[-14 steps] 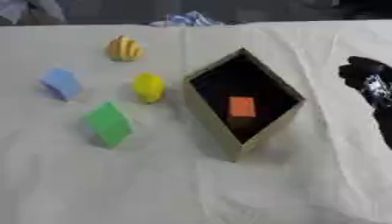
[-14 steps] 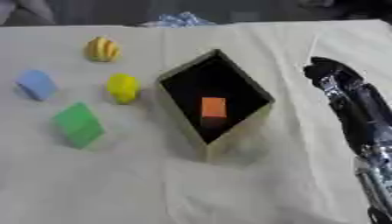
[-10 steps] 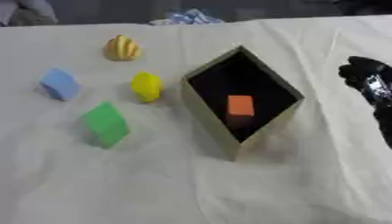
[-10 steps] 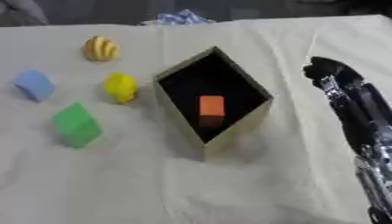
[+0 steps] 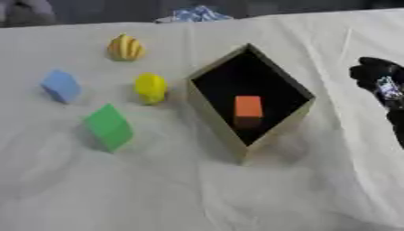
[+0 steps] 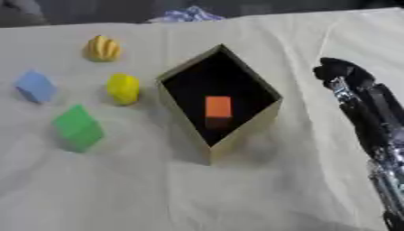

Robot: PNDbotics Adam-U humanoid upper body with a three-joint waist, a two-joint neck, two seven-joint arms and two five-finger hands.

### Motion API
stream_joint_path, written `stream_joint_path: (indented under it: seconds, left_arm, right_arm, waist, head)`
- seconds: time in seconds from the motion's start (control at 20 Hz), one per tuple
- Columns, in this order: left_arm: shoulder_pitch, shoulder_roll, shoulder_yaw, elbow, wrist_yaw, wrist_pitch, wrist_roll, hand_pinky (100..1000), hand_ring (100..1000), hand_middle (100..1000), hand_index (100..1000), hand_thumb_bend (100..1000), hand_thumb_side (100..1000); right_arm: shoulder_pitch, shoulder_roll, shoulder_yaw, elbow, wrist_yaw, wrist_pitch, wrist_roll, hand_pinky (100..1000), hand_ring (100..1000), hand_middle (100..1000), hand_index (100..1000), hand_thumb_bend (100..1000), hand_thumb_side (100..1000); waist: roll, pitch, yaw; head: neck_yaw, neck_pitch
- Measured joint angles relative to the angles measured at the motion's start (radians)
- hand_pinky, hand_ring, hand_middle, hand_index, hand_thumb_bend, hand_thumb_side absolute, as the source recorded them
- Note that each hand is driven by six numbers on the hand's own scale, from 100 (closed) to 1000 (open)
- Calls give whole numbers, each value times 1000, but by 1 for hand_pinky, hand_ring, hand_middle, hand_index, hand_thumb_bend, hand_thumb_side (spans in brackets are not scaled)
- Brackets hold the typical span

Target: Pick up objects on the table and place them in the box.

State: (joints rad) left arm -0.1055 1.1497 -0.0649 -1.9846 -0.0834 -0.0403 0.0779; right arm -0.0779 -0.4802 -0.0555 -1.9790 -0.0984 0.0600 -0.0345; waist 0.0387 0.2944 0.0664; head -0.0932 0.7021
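The box (image 5: pixel 249 101) sits open near the middle of the table (image 5: pixel 197 189), turned corner-on toward me, and one orange block (image 5: pixel 248 108) already lies on its dark floor, so I judge the job begun but far from finished. Four things are left out on the cloth to the box's left: a yellow rounded piece (image 5: pixel 150 87) just beside the box's near wall, a yellow ribbed piece (image 5: pixel 125 47) farther back, a blue block (image 5: pixel 61 85) well out toward the left edge, and a green block (image 5: pixel 108 127) nearer to me, tilted on the cloth. None of them touches another or the box. My right hand (image 6: pixel 341 74) hangs to the right of the box, apart from it and carrying nothing that I can see; its fingers look open, though I cannot tell this with any certainty from the dark shape it makes. My left hand shows in neither view. Beyond the table's far edge lies a crumpled blue and white cloth (image 5: pixel 195 14), no part of the work. I can read no brand, label or writing on the box, the blocks or the cloth.
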Motion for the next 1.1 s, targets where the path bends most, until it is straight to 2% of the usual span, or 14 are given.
stream_joint_path:
  seconds: [0.2, 0.45, 0.7, 1.1]
  left_arm:
    - [-71, 59, -36, 5, -52, -2, -174, 810, 759, 748, 891, 452, 781]
    - [-180, 92, -66, 43, -176, -34, -361, 818, 759, 759, 894, 489, 767]
    - [-259, 100, -122, 121, -241, -87, -452, 821, 764, 764, 897, 503, 771]
    - [-397, 98, -164, 235, -255, -129, -520, 824, 768, 769, 901, 519, 764]
  right_arm:
    - [0, -10, 1, 0, 3, -2, 4, 925, 860, 756, 851, 100, 742]
    - [0, -22, 7, 0, 8, -5, 10, 925, 860, 756, 851, 100, 747]
    - [1, -37, 9, 0, 13, -8, 15, 925, 859, 756, 851, 100, 747]
    - [-1, -53, 13, 0, 24, -9, 19, 925, 859, 756, 852, 100, 753]
  waist:
    - [0, 2, 3]
    - [-3, 8, 8]
    - [1, 19, 14]
    - [20, 33, 8]
  head:
    - [-2, 0]
    - [-1, 0]
    - [-3, 0]
    - [-6, -8]
